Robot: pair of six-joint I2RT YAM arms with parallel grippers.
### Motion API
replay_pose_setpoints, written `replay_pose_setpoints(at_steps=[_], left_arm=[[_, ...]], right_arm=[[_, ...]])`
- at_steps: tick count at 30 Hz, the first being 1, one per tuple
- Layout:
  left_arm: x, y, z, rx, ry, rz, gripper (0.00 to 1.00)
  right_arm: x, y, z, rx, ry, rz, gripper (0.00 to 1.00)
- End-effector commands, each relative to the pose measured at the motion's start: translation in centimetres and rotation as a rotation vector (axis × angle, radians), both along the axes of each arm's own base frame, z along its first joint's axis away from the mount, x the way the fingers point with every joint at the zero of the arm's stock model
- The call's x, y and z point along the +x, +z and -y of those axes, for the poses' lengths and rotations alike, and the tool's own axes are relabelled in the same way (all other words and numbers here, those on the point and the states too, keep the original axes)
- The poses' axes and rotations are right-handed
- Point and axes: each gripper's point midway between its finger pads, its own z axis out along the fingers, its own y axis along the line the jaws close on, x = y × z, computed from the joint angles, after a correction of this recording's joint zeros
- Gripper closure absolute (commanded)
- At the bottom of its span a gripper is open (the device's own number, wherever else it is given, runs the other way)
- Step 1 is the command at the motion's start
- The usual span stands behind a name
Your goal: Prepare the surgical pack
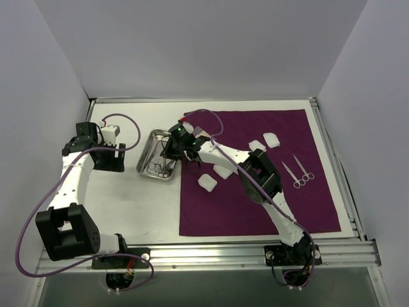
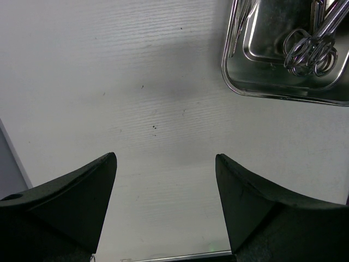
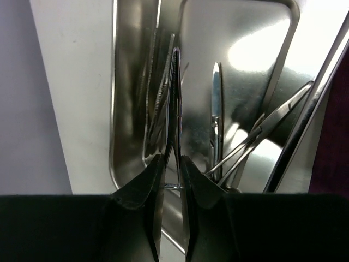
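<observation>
The dark purple cloth (image 1: 255, 204) covers the right half of the table. A small steel tray (image 1: 144, 169) (image 3: 125, 82) (image 2: 240, 87) sits just off the cloth's left edge. In it lie several thin metal instruments (image 3: 216, 109) and ring handles (image 2: 308, 52). My right gripper (image 1: 171, 152) (image 3: 173, 164) hangs over the tray, shut on a thin forceps-like instrument (image 3: 174, 109) whose tip points away into the tray. Two scissors (image 1: 299, 174) lie on the cloth at the right. White gauze pads (image 1: 208, 183) (image 1: 272, 139) are scattered on the cloth. My left gripper (image 1: 110, 160) (image 2: 166, 161) is open and holds nothing, over bare table left of the tray.
A metal rail (image 1: 204, 256) runs along the near table edge, and the enclosure walls stand close on both sides. Purple cables (image 1: 211, 125) loop over both arms. My right arm (image 1: 255, 176) stretches across the cloth's middle.
</observation>
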Motion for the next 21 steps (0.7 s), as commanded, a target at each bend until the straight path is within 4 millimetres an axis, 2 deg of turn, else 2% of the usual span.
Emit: replay_pose_setpoints(at_steps=[1,5,9,12,16,18,21], left_arm=[[0.8,1.4,-0.1,-0.002,-0.004,0.058,0.17],[0.9,1.2,-0.2,0.0,-0.006,0.055,0.17],[1.1,1.4,-0.1,0.002,-0.024,0.058,0.17],[2.1,1.9,0.6,-0.026,-0.071,0.081,0.19],[4.6,2.1,1.6,-0.092,-0.109,0.101,0.25],[6.0,2.6,2.2,-0.117,-0.114,0.123,0.29],[7.9,1.9,3.4,-0.14,-0.12,0.119,0.33]], right_arm=[[-0.3,-0.3,-0.4,-0.001,-0.007,-0.04,1.0],[-0.6,-1.6,-0.1,-0.013,-0.009,-0.071,1.0],[-0.1,-1.9,0.1,-0.007,-0.026,-0.075,1.0],[0.1,-2.0,0.0,0.005,-0.027,-0.087,0.93],[0.0,-1.9,-0.2,0.014,-0.017,-0.088,0.71],[-0.1,-1.7,-0.3,0.017,-0.015,-0.084,0.67],[0.3,-0.3,-0.8,0.047,-0.008,-0.051,0.63]])
